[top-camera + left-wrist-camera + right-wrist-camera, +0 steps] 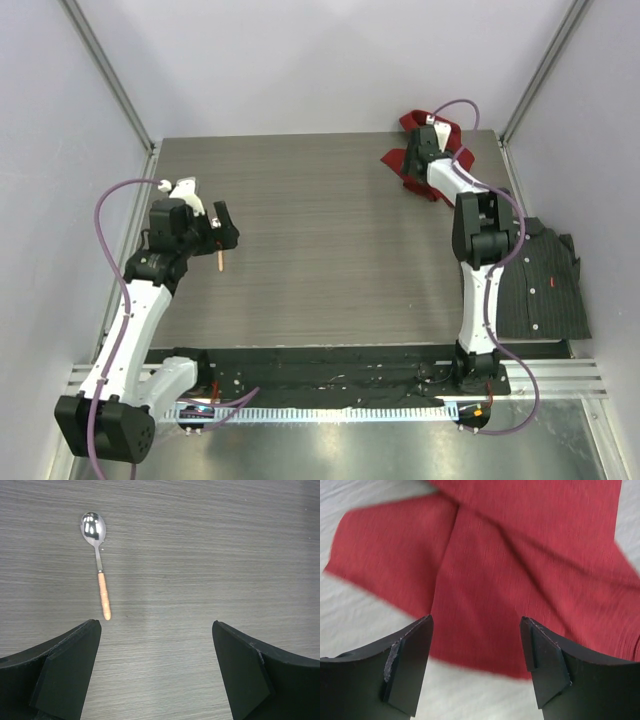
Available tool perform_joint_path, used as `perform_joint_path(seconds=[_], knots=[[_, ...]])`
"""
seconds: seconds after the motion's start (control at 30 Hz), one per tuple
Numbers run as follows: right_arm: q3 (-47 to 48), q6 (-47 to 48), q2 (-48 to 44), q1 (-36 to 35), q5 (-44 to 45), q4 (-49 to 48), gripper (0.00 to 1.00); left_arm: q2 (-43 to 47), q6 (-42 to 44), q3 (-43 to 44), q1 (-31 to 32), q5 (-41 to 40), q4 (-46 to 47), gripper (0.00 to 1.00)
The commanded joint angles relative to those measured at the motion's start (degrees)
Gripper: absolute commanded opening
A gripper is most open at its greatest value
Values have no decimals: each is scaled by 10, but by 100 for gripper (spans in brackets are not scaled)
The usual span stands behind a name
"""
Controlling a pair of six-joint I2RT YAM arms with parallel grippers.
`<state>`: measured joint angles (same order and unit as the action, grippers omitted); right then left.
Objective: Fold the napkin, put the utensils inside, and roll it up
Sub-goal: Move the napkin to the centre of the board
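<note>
Black left fingers [65, 675] hang spread wide above the table [200, 555], holding nothing. Up at eleven o'clock from them lies the spoon [97, 565]. Its shiny bowl points away, and the end of its tan handle is close to one finger tip. It is near them but not between them. I think this arm waits there so it can pick the spoon up once the cloth is ready.

Over at one o'clock on the table, by the far wall, the napkin [408, 122] lies crumpled, not flat. The right fingers [405, 665] hover over it, also spread, with red cloth showing in the gap between them. I cannot tell whether they touch it. They seem placed to grab the napkin and pull it to the middle. A dark striped shirt [540, 280] lies at three o'clock.
</note>
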<state>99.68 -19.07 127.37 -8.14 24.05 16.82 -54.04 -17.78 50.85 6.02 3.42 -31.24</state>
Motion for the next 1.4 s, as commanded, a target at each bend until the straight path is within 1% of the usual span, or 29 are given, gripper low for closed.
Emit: perform_joint_path(seconds=[0.0, 0.07, 0.17, 0.2, 0.23, 0.3, 0.33, 0.4, 0.5, 0.53, 0.57, 0.63, 0.67, 0.7, 0.77, 0.83, 0.87, 0.93, 1.0, 1.03, 1.1, 1.13, 1.17, 1.23, 1.27, 1.33, 1.37], knots=[[110, 35, 66, 0, 73, 38, 78, -2, 9, 3, 5, 17, 21, 100], [154, 42, 90, 1, 72, 65, 76, -3, 9, 3, 5, 19, 21, 100], [181, 44, 115, 1, 40, 91, 59, -3, 10, 2, 7, 23, 22, 100], [180, 43, 116, 0, 27, 94, 54, -3, 10, 2, 7, 23, 22, 100], [178, 41, 114, 1, -4, 95, 41, -2, 11, 2, 8, 23, 22, 100], [170, 42, 109, 0, -40, 97, 19, 0, 11, 2, 9, 23, 22, 100], [163, 40, 94, -4, -72, 97, 1, 1, 10, 1, 11, 23, 22, 100], [126, 40, 64, -15, -86, 96, 1, 3, 10, 0, 12, 23, 22, 100], [55, 47, -8, -67, -94, 91, 1, 5, 11, 0, 13, 18, 22, 100], [35, 39, -29, -96, -103, 89, 1, 5, 11, 0, 13, 17, 22, 100], [-3, 31, -64, -114, -127, 88, 1, 5, 11, 0, 13, 15, 22, 100], [-45, 18, -99, -150, -151, 78, 1, 5, 9, 0, 13, 14, 22, 100], [-82, 2, -113, -191, -153, 74, 1, 3, 8, 0, 14, 15, 23, 100], [-99, -8, -141, -210, -155, 67, 1, 3, 6, 1, 14, 15, 22, 100], [-137, -33, -162, -268, -168, 52, 1, 0, 1, 1, 14, 17, 23, 100], [-154, -45, -183, -303, -199, 37, 2, -5, -3, 2, 14, 19, 25, 100], [-161, -50, -188, -329, -210, 34, 6, -7, -14, 5, 14, 20, 28, 100], [-161, -61, -208, -341, -233, 37, 27, -18, -24, 7, 14, 33, 30, 100], [-172, -75, -232, -345, -250, 38, 41, -29, -41, 16, 14, 46, 30, 100], [-179, -76, -261, -344, -248, 38, 51, -41, -47, 20, 14, 49, 30, 100], [-214, -79, -294, -345, -243, 42, 55, -52, -74, 26, 15, 51, 29, 100], [-228, -80, -324, -345, -243, 44, 57, -63, -82, 27, 20, 48, 29, 100], [-259, -80, -338, -345, -225, 47, 57, -67, -93, 26, 23, 46, 35, 100], [-298, -77, -364, -344, -233, 49, 57, -77, -117, 22, 35, 33, 38, 100], [-338, -76, -388, -345, -233, 49, 57, -89, -125, 20, 36, 21, 42, 100], [-380, -66, -417, -348, -262, 38, 57, -99, -153, 6, 39, 19, 52, 100], [-420, -62, -445, -350, -275, 34, 57, -108, -162, 0, 39, 24, 61, 100]])
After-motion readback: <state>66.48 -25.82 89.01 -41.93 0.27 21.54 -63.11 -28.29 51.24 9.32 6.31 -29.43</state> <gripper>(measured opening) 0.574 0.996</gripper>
